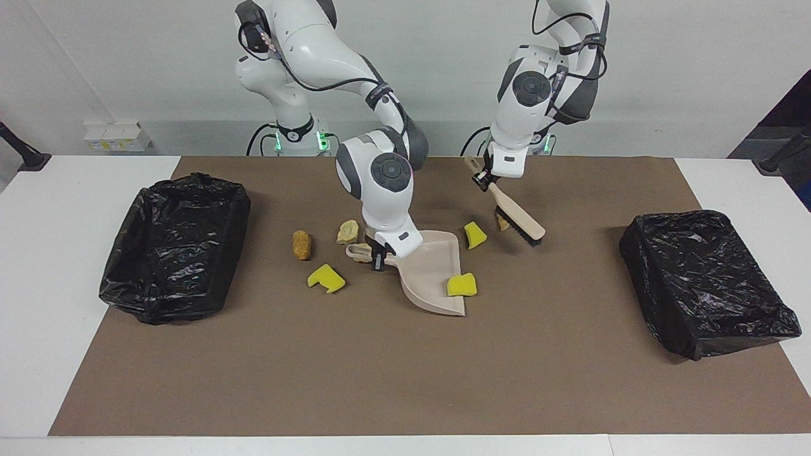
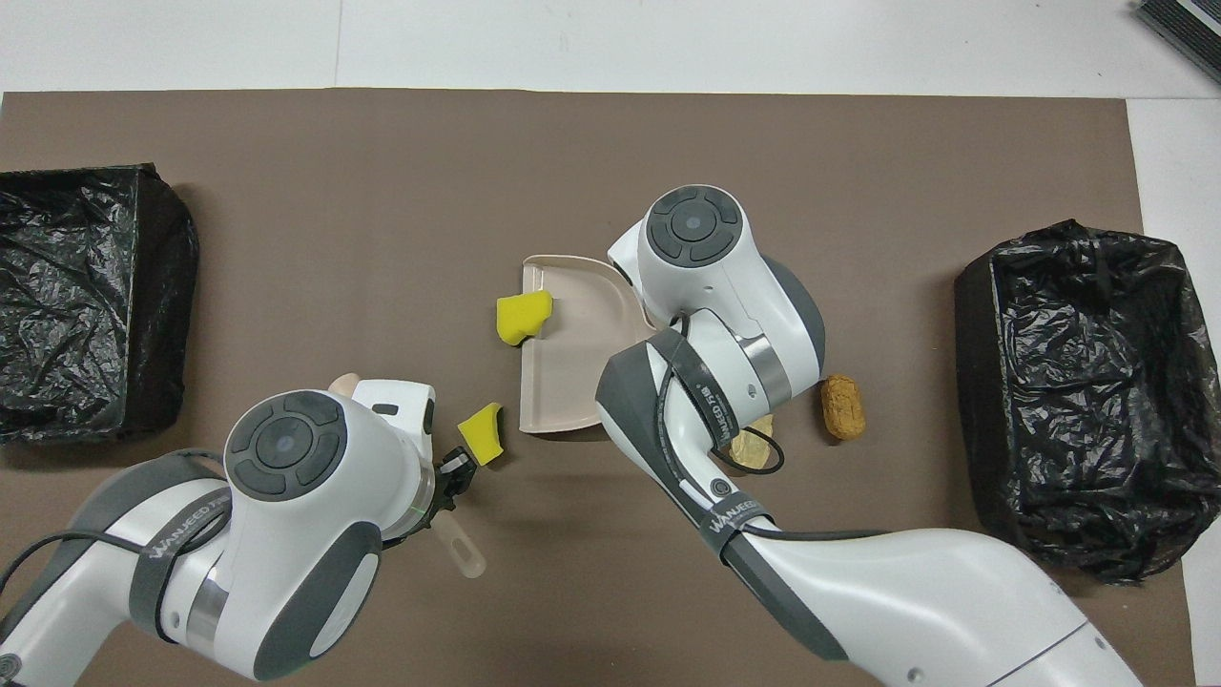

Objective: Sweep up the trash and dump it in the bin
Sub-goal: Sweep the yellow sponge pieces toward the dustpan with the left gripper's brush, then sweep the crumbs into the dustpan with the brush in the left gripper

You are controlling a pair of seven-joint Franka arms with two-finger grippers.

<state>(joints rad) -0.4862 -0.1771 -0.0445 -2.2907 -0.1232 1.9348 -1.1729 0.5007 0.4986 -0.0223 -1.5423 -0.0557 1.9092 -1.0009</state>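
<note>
My right gripper is shut on the handle of the beige dustpan, which rests on the mat. One yellow sponge chunk lies at the pan's open edge, partly on it. My left gripper is shut on the brush, held tilted in the air over an orange-brown scrap. More trash lies on the mat: a yellow chunk beside the pan, another yellow one, a bread-like piece and two beige lumps by the pan's handle.
Two bins lined with black bags stand on the brown mat, one at the right arm's end and one at the left arm's end. In the overhead view the right arm hides the pan's handle and part of the pan.
</note>
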